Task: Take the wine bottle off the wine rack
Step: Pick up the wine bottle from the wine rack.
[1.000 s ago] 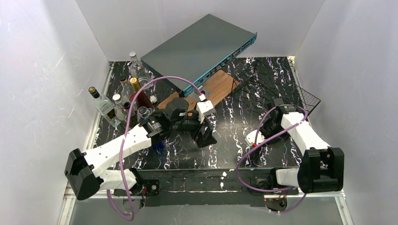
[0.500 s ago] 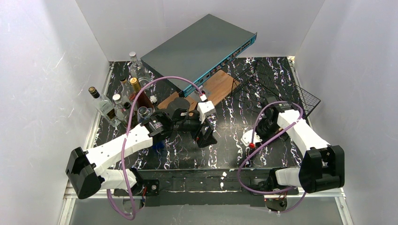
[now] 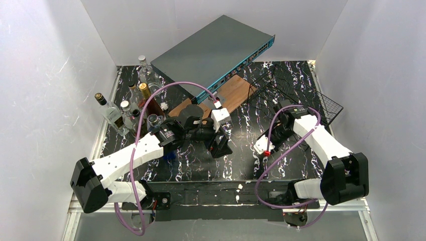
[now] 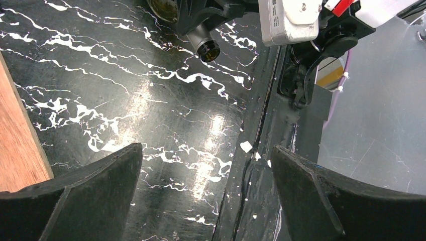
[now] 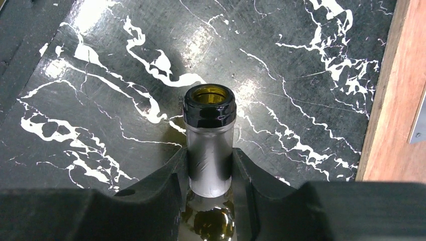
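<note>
In the right wrist view, the dark glass wine bottle (image 5: 209, 125) has an open mouth and a grey foil collar. My right gripper (image 5: 209, 156) is shut on its neck. The left wrist view shows that same bottle mouth (image 4: 209, 49) sticking out from under the right hand. From above, my right gripper (image 3: 260, 150) hangs over the marbled table, left of the black wire wine rack (image 3: 301, 93). There the bottle is hidden beneath the wrist. My left gripper (image 3: 220, 145) stands open at mid-table with nothing between its fingers (image 4: 100, 175).
A grey network switch (image 3: 211, 50) leans on a brown wooden board (image 3: 233, 93) at the back centre. Several upright bottles (image 3: 128, 105) crowd the back left. White walls close in three sides. The black base rail (image 4: 281, 125) runs along the near edge.
My right arm has carried the bottle leftward, away from the wine rack and toward the table's middle. The left arm has barely moved and its jaws stay wide.
</note>
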{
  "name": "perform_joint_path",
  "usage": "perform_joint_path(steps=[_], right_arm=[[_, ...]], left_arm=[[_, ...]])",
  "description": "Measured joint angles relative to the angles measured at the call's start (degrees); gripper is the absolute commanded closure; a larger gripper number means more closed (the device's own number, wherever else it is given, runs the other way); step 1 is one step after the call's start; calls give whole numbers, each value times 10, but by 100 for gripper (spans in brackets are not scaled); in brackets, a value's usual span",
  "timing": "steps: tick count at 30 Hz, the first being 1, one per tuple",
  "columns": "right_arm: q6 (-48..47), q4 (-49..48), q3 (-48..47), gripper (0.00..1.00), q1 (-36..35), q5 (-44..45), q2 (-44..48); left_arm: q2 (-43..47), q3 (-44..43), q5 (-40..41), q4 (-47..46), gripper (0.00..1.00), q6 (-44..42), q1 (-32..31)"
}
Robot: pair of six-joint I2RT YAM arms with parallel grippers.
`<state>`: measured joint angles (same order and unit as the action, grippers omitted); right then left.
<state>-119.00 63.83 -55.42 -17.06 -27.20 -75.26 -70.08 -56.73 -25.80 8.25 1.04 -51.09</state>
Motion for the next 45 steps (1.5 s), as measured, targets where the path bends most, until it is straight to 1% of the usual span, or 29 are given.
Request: perform_joint_path(steps=[7, 16, 23, 28, 31, 36, 40, 45], right_arm=[[13, -6, 0, 93, -2, -30, 0], [61, -14, -7, 94, -5, -89, 0], [110, -37, -7, 94, -6, -120, 2], [162, -69, -7, 94, -7, -141, 8], [182, -82, -7, 95, -7, -148, 11], [209, -93, -7, 95, -7, -164, 23], [231, -100, -7, 95, -7, -181, 35], [259, -102, -7, 95, -9, -208, 43]], left_arm=[[0, 0, 1, 0, 2, 0, 0], [0, 0, 1, 0, 2, -13, 0], [0, 7, -3, -5, 2, -21, 0], [3, 21, -18, -18, 2, -35, 0], [15, 52, -40, -52, 2, -53, 0], [51, 135, -65, -124, 2, -110, -7], [75, 196, -61, -198, 2, -149, -23], [77, 216, -31, -265, 2, -163, -30]])
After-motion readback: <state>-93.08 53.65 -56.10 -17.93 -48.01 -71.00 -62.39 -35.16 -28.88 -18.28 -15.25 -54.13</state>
